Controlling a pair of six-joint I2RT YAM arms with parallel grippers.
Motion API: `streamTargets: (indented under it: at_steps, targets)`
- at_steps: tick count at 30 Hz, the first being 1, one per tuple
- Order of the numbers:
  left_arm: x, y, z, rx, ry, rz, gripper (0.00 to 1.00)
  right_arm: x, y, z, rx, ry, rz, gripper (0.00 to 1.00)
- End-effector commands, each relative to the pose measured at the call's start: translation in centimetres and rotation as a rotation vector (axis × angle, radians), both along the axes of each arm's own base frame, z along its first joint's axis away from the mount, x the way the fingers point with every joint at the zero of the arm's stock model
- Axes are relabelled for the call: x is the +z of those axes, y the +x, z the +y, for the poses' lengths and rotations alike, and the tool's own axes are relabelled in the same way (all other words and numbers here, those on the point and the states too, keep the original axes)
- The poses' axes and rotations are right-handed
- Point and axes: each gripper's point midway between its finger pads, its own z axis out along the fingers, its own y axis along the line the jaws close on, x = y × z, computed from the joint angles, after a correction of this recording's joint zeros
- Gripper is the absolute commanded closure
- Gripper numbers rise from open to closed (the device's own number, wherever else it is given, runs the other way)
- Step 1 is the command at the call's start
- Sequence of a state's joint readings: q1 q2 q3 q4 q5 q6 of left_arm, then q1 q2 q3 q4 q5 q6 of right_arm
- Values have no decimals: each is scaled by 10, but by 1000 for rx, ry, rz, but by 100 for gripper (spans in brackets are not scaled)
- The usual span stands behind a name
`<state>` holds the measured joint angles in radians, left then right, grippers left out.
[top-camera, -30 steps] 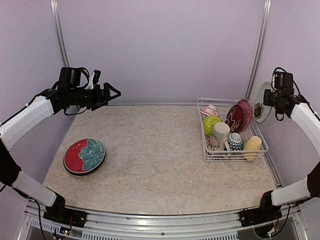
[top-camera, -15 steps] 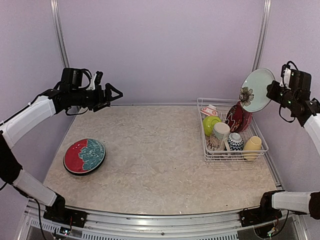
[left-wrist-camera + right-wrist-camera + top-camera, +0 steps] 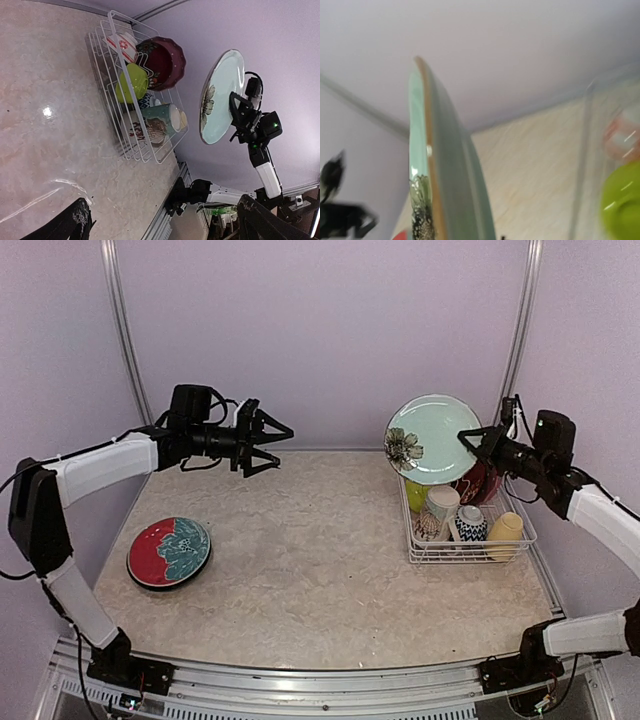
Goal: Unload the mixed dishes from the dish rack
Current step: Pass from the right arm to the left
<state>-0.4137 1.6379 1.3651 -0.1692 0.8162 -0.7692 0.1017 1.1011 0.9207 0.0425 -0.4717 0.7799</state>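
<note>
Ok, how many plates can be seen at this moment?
4: the pale-green floral plate held in the air by the right gripper, two red plates standing in the dish rack, and the red-and-teal plate flat on the table. The held one may hide another.

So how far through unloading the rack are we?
Done: a red and teal plate lies on the table. In hand: the right gripper holds the pale-green floral plate aloft near the dish rack; left gripper open, empty. Left: two red plates, lime-green bowl, pale-yellow mug and more, racked.
</note>
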Motion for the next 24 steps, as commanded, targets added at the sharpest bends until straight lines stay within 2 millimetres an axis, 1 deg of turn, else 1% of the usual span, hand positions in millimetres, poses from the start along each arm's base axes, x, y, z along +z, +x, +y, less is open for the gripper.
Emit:
streamTargets:
  at_steps: [1,2,3,4,5,6,7,9,11,13,17,20,24]
  targets:
    - [24,-9,-63,-106,-206,48,4,36,-13,50,189,157,-153,100]
    - [15,-8,-77,-109,-224,76,4,33,-15,60,213,167,-149,100]
    - [12,-11,-91,-126,-249,86,7,28,-14,66,227,174,-134,100]
    - [14,-11,-100,-142,-280,86,10,25,-14,72,242,178,-124,100]
    - [7,-11,-111,-162,-296,101,12,23,-15,78,262,180,-113,100]
    - [8,-14,-119,-184,-313,98,13,22,-16,83,280,186,-105,100]
    - [4,-18,-129,-201,-318,105,14,21,-17,87,296,189,-101,100]
    - [-7,-20,-142,-196,-293,118,14,21,-21,94,320,194,-97,100]
    - [-13,-23,-152,-197,-263,120,17,19,-25,98,327,202,-87,100]
    - [-15,-28,-158,-197,-251,113,22,15,-28,102,341,213,-76,100]
    - [-15,-34,-166,-174,-220,82,37,14,-35,109,380,252,-71,100]
    - [-14,-36,-166,-140,-197,61,53,12,-41,117,398,254,-59,100]
    - [-11,-34,-163,-78,-184,52,70,6,-47,126,425,252,-39,100]
